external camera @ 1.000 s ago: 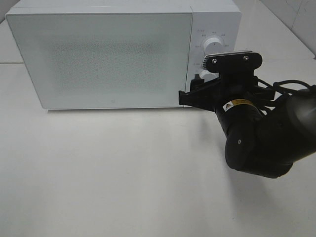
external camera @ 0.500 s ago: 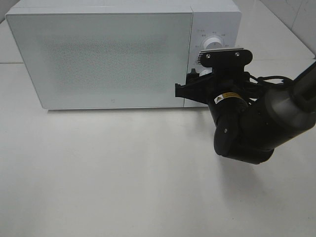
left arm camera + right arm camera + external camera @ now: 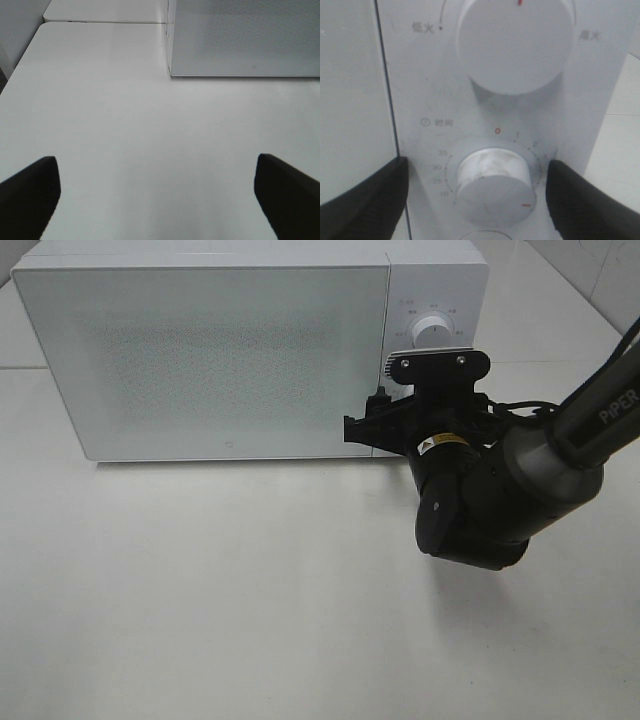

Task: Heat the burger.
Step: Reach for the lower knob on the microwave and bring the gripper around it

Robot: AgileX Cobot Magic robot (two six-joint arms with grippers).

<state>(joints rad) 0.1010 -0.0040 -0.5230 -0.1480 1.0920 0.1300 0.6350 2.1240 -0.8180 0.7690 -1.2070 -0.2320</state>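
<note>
White tabletop (image 3: pixel 100 100) is all there is under the left gripper (image 3: pixel 160 197), over on the left. Its fingers stand wide apart with nothing between them, and the near front corner of the microwave (image 3: pixel 200 350) is a little way ahead of it.

Moving across, the frosted door (image 3: pixel 200 360) is shut. I can't see the burger anywhere on the table, so my guess is that it is inside, though the glass gives nothing away.

Right of the door is the control panel, with the power knob (image 3: pixel 515 42) above and the timer knob (image 3: pixel 492 187) below. The right gripper (image 3: pixel 477 200) has its fingers spread on either side of the timer knob, and they seem clear of its rim. The knob's red mark sits well round from the printed zero.

So the step looks like the timer. To turn it well, the fingers should close squarely on the rim, centred, and the wrist should roll about the knob's own axis. It should not lean on the panel, or the oven may slide. If the time is right, it should pull straight back without nudging either knob.

The right arm (image 3: pixel 480 500) reaches in from the right, its forearm coming down steeply from above. Its wrist is level and points at the panel.
</note>
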